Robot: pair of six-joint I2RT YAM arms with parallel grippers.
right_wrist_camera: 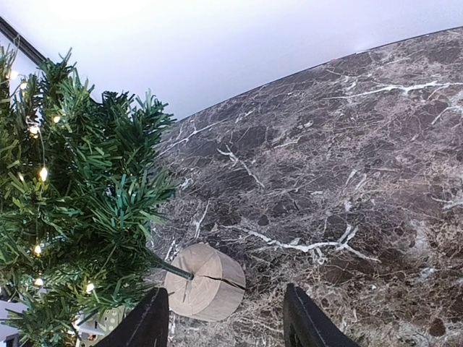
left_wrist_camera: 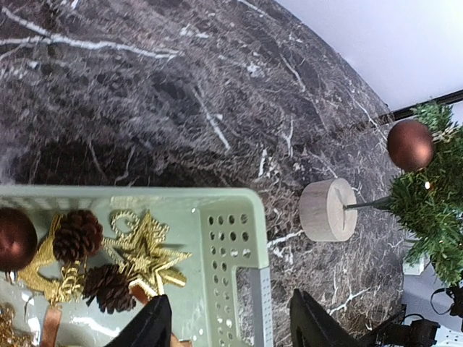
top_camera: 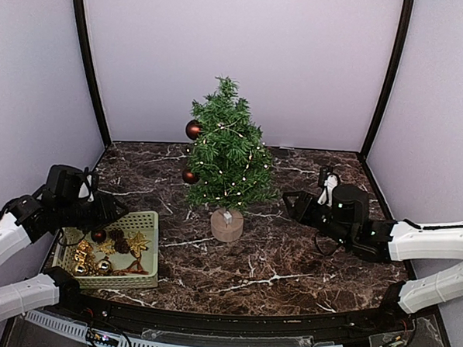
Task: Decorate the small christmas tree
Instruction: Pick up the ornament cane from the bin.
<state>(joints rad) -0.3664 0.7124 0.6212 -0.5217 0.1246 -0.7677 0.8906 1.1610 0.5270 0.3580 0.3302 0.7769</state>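
Observation:
The small christmas tree [top_camera: 229,152] stands upright mid-table on a round wooden base [top_camera: 226,225], strung with lights and carrying two dark red baubles [top_camera: 193,129] on its left side. My left gripper [left_wrist_camera: 230,324] hangs open over the right end of a pale green basket [top_camera: 147,272], with nothing between its fingers. Inside the basket lie a gold star [left_wrist_camera: 143,251], pine cones [left_wrist_camera: 77,234] and a dark red bauble [left_wrist_camera: 14,238]. My right gripper [right_wrist_camera: 226,318] is open and empty, well above the table to the right of the tree, its jaws facing the wooden base [right_wrist_camera: 204,280].
The basket sits at the front left of the dark marble table [top_camera: 290,246], holding more gold ornaments [top_camera: 87,258]. White walls with black corner posts [top_camera: 88,61] close in the back and sides.

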